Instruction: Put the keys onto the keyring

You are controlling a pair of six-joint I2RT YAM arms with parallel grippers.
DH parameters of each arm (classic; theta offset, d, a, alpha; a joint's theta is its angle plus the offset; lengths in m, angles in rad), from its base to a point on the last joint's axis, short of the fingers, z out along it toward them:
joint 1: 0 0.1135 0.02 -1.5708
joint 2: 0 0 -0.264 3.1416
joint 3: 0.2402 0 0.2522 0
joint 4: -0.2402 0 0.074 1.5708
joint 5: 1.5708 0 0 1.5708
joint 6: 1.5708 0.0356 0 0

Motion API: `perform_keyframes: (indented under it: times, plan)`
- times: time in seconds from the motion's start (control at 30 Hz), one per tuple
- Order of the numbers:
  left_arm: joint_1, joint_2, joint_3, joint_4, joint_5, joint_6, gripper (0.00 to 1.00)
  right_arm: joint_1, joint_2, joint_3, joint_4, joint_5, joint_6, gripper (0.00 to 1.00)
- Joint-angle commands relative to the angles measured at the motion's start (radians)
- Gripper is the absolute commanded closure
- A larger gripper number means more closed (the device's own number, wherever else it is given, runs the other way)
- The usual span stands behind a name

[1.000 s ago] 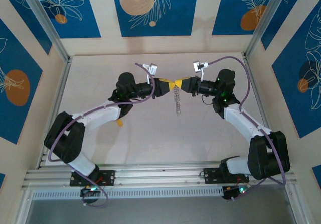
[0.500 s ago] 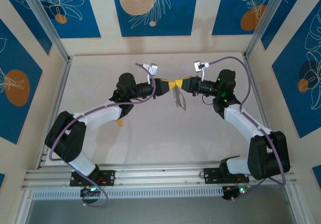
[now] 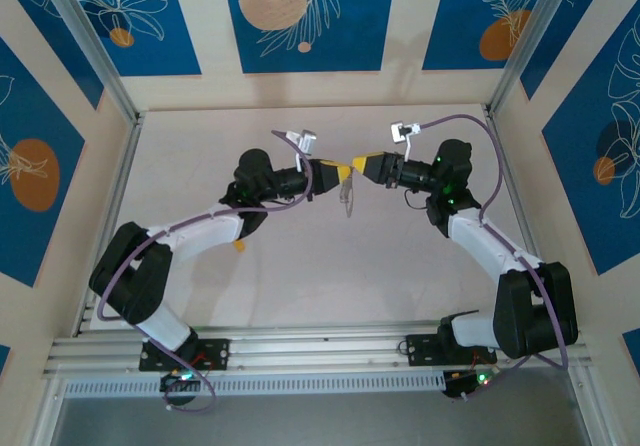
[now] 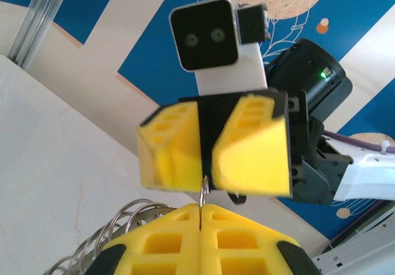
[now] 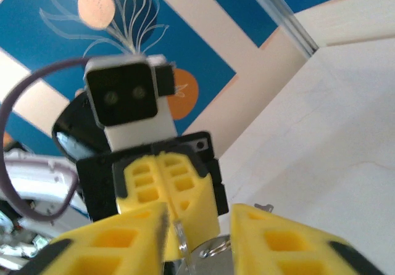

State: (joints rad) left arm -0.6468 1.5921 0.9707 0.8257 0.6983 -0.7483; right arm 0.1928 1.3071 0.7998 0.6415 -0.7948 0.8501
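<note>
Left wrist view: left jaws clench keyring (image 4: 202, 196); right jaws released; keys (image 3: 347, 198) dangle.

Nothing legible to report.
Searched the blue wall panels (image 3: 303, 16) and found painted leaf outlines and orange discs rather than letters; found no word, number or logo on the arm housings or the wrist cameras either.
</note>
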Motion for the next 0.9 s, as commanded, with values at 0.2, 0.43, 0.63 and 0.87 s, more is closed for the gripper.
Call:
perform_keyframes:
  times: [0.2,0.43,0.63,0.87]
  plan:
    - [-0.014,-0.066,-0.012,-0.007,-0.004,0.077,1.0,-0.079,-0.105,-0.056,-0.003,0.035,0.034,0.49]
    - [-0.015,-0.084,0.024,-0.11,0.026,0.164,1.0,-0.064,-0.13,-0.081,-0.003,0.002,0.01,0.49]
    - [-0.015,-0.097,0.062,-0.207,0.051,0.234,1.0,-0.025,-0.137,-0.072,-0.042,-0.012,-0.052,0.49]
    - [-0.015,-0.103,0.075,-0.236,0.06,0.253,1.0,0.011,-0.134,-0.058,-0.089,-0.012,-0.103,0.53]
